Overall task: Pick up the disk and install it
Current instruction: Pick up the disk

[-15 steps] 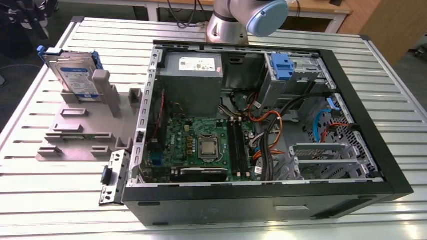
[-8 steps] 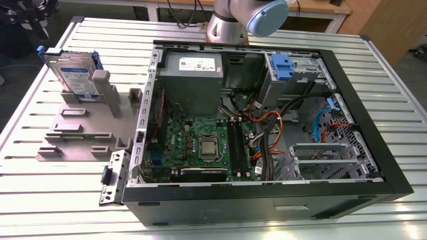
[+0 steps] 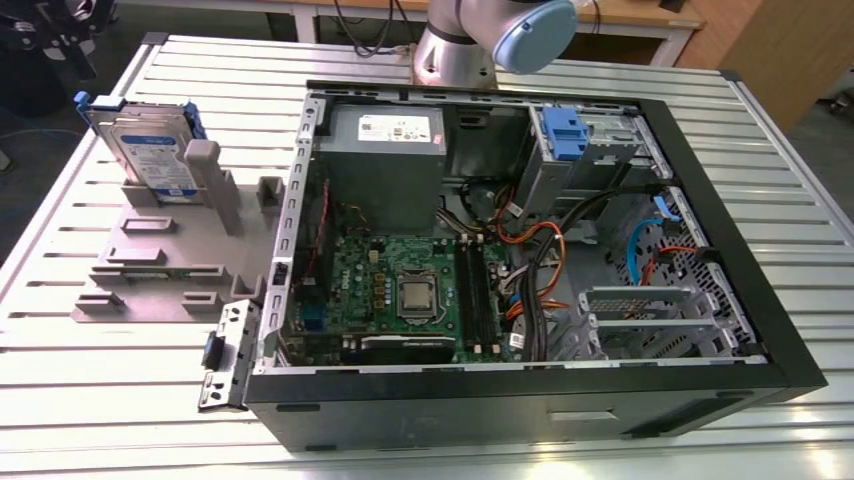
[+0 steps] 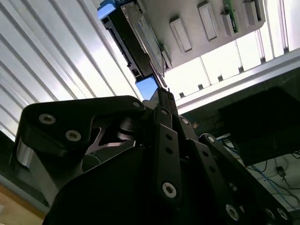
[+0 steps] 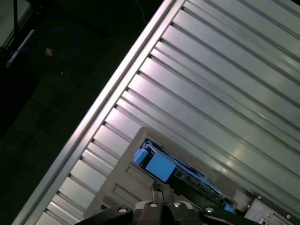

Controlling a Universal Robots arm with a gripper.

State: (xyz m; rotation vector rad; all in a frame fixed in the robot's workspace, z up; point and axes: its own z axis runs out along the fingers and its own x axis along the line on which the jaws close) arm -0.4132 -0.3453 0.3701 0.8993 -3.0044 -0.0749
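Observation:
The disk (image 3: 144,150) stands on edge in a slot of the grey stand (image 3: 174,262) at the exterior view's left; it is silver with a white-and-blue label and a blue rail. In both wrist views my gripper hangs above it and close to it. In the second wrist view my gripper (image 4: 161,91) is shut, its tips together with nothing between them, pointing toward the disk (image 4: 136,42) and the stand (image 4: 197,28). The first wrist view has the gripper (image 5: 160,188) just short of the disk's blue rail (image 5: 159,166).
An open computer case (image 3: 534,385) lies right of the stand, with a motherboard (image 3: 400,290), a grey power supply (image 3: 384,150) and a blue-fronted drive bay (image 3: 561,135). The arm's base (image 3: 494,40) rises behind it. The slatted table (image 3: 80,380) ends at an edge (image 5: 93,117) near the stand.

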